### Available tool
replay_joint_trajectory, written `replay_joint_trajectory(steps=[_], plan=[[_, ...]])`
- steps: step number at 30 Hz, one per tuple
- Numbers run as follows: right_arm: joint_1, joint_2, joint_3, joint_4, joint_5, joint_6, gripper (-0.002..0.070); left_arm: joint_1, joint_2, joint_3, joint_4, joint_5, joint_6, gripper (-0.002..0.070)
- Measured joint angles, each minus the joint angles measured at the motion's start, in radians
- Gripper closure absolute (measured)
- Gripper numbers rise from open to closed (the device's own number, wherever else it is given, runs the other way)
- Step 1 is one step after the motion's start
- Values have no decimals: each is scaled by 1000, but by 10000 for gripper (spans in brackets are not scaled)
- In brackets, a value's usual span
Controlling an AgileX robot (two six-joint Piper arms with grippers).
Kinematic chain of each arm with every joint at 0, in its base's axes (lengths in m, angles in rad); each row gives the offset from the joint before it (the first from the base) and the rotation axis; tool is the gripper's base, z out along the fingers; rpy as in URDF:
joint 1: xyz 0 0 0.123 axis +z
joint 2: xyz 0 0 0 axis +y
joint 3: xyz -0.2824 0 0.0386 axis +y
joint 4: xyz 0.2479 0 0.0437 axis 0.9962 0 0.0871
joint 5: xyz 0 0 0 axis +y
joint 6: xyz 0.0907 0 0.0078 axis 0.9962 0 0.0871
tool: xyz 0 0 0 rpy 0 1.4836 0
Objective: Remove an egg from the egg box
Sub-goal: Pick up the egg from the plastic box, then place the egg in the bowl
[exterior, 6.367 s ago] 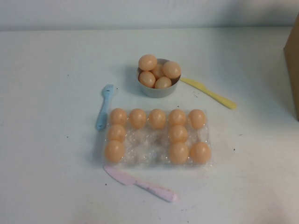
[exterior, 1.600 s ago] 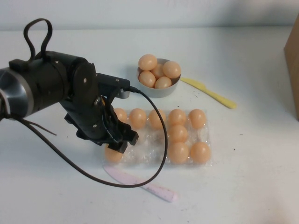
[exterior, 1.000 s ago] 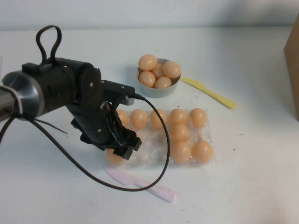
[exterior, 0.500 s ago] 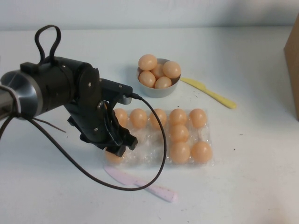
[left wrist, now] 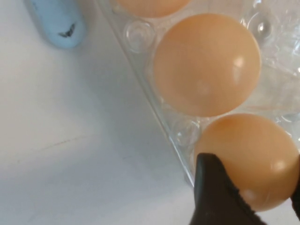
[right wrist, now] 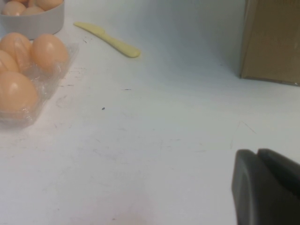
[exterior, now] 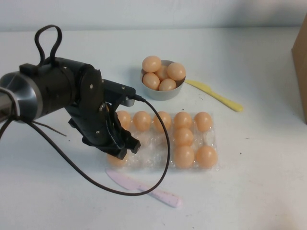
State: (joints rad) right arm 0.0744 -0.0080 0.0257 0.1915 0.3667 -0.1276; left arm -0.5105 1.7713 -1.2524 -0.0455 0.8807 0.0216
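The egg box [exterior: 158, 144] is a clear plastic tray at the table's middle, holding several peach-orange eggs. My left gripper [exterior: 123, 149] is down over its front-left corner. In the left wrist view my left gripper [left wrist: 251, 187] has its dark fingers [left wrist: 213, 197] pressed on both sides of the egg [left wrist: 253, 152], which sits in the corner cup of the egg box [left wrist: 185, 133]. That egg [exterior: 114, 160] shows only partly in the high view. My right gripper [right wrist: 262, 187] is shut and empty, low over bare table to the right of the egg box [right wrist: 47, 77].
A grey bowl [exterior: 158, 92] holding several eggs stands behind the tray. A yellow knife [exterior: 216, 96] lies to its right and a pink knife [exterior: 148, 191] in front of the tray. A blue fork handle [left wrist: 56, 18] lies beside the tray. A cardboard box [exterior: 301, 67] stands at the right edge.
My left gripper has moved in over the tray and settled onto the front-left egg. The tray has stayed in place. The right arm has not moved.
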Motion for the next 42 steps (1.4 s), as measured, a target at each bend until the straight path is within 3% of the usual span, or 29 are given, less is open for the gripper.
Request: replay_joint_trajectory(steps=[14,24,32,42], plan=[[0,0,0,0,0,0,694,0,-155,0,30,20,0,393],[0,0,0,0,0,0,694,0,-175,-109,86,-140,19,393],[0,-2,0,0,0,0,694,0,45,-270,74,-355,52,393],[0,-2,0,0,0,0,694,17,325,-470,46,-443,70,394]])
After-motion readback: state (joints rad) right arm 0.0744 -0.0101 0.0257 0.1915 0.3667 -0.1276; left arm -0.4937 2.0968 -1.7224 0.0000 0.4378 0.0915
